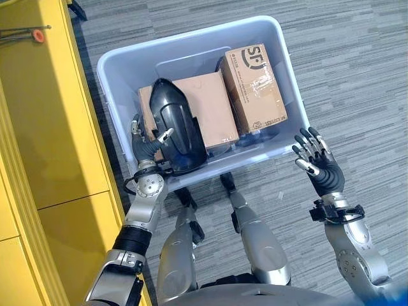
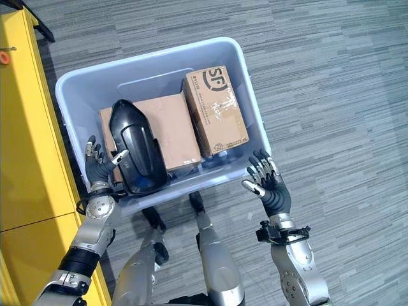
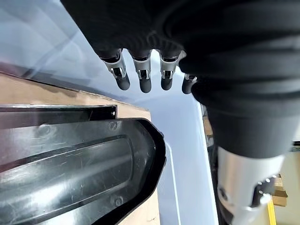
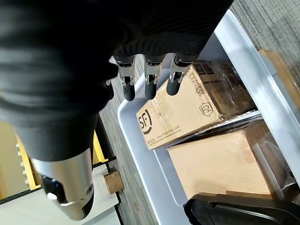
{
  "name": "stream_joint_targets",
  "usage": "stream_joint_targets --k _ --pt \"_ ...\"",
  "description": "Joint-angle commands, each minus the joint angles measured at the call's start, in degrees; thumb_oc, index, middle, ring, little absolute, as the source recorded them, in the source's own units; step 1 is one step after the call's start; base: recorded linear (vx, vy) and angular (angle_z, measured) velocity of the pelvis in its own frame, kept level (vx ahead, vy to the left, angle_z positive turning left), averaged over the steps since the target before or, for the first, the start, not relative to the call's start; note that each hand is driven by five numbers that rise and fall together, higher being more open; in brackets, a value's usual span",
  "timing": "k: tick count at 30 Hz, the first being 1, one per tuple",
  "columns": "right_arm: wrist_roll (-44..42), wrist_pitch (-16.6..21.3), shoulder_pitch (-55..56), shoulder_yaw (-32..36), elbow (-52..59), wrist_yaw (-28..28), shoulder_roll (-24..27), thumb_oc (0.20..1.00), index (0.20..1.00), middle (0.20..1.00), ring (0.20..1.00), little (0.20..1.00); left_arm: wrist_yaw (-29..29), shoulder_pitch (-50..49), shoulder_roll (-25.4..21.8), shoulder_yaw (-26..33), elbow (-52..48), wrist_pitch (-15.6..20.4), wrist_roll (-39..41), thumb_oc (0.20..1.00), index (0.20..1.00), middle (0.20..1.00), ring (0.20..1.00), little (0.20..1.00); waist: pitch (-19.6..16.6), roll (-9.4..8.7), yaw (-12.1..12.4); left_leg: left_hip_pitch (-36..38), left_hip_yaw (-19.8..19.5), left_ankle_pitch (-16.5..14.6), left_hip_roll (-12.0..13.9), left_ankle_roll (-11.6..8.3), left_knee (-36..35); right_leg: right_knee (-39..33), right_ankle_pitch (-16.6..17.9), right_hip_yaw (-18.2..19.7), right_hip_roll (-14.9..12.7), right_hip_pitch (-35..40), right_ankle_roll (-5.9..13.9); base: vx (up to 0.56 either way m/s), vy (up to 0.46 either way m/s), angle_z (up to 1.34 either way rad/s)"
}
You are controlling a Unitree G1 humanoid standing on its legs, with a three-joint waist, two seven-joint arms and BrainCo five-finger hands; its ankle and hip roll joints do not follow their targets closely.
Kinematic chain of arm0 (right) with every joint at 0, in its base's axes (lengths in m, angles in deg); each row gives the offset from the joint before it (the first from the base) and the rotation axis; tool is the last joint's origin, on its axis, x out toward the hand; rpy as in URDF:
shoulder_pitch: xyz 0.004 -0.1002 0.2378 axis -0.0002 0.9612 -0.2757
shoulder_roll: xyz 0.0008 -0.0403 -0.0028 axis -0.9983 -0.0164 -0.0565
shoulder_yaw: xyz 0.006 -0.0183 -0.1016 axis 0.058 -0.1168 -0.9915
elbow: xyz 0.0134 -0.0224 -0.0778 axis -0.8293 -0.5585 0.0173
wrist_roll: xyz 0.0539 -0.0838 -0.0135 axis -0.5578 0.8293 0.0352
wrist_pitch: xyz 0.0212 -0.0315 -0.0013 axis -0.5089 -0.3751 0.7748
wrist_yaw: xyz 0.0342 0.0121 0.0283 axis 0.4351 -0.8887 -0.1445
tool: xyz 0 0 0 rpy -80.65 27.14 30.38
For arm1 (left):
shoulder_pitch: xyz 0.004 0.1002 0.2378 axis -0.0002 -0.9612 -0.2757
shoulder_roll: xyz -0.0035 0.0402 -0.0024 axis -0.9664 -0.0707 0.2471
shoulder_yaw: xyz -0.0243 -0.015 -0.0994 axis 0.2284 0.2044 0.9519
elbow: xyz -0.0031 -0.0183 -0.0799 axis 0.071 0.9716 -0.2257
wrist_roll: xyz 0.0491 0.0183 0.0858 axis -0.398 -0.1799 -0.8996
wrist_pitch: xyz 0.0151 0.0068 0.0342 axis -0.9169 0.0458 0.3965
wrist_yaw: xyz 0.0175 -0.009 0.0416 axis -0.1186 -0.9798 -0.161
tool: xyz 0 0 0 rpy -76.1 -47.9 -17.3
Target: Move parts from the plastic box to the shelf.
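Two hands are up at the near side of the plastic box [image 2: 245, 89], which sits on the grey carpet [image 2: 338, 95] beside a yellow shelf [image 1: 57, 127]. Inside the box lie a plain cardboard box [image 2: 171, 127] toward the middle, a printed cardboard box [image 2: 217, 111] against the far right wall, and a black moulded part [image 2: 135, 150] resting at the near left corner, partly on top of the plain cardboard box.

At that near left corner, the left hand [image 2: 99, 167] is inside the box, just beside the black part. Its fingers [image 3: 143, 77] hang fairly straight and spread, and the thumb reaches toward the part's side; whether it actually touches cannot be told. The fingers are not closed round anything.

Outside the near right corner of the box, the right hand [image 2: 271, 185] is raised above the carpet, close to the rim but apart from it. Its fingers [image 4: 150, 84] are relaxed and lightly bent, palm turned toward the box, and it holds nothing.
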Motion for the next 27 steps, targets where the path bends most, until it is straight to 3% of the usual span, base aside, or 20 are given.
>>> stream_joint_targets --k 1,11,15,27 --pt "-0.8 3.9 1.3 0.3 2.8 0.2 1.5 1.0 1.0 1.0 1.0 1.0 -1.8 0.7 -2.3 1.5 0.6 1.3 -4.1 1.0 1.0 1.0 1.0 1.0 -2.9 -2.57 0.2 -1.5 -3.5 -2.8 6.0 -6.52 8.2 5.6 -2.4 -5.5 -6.3 -2.6 4.41 0.0 0.0 0.0" --pt "-1.1 4.5 0.7 -0.1 2.9 0.6 2.3 1.0 1.0 1.0 1.0 1.0 -3.9 0.6 -3.2 1.3 0.5 -0.5 -8.5 1.0 1.0 1.0 1.0 1.0 -1.4 -3.53 0.4 -2.4 -3.2 -2.6 6.2 -6.55 8.5 5.7 -2.0 -5.6 -6.0 -3.5 4.55 0.0 0.0 0.0" --pt "-1.6 4.7 0.6 -0.5 3.0 0.1 3.2 1.0 1.0 1.0 1.0 1.0 -4.7 2.5 -4.2 -1.0 7.7 -2.5 -13.5 1.0 1.0 1.0 1.0 1.0 -0.6 -3.74 0.4 -3.0 -3.4 -2.4 6.2 -6.57 8.5 5.8 -1.9 -5.9 -6.0 -3.9 4.65 0.0 0.0 0.0" --pt "-2.8 5.8 0.6 -2.8 4.4 0.3 5.1 1.0 1.0 1.0 1.0 1.0 -8.0 7.7 -1.6 -1.4 22.3 -2.6 -7.0 1.0 1.0 1.0 1.0 1.0 0.4 -4.71 -0.5 -4.8 -3.3 -2.3 6.3 -6.69 9.2 6.4 -1.5 -5.9 -5.6 -5.9 4.69 0.0 0.0 0.0"
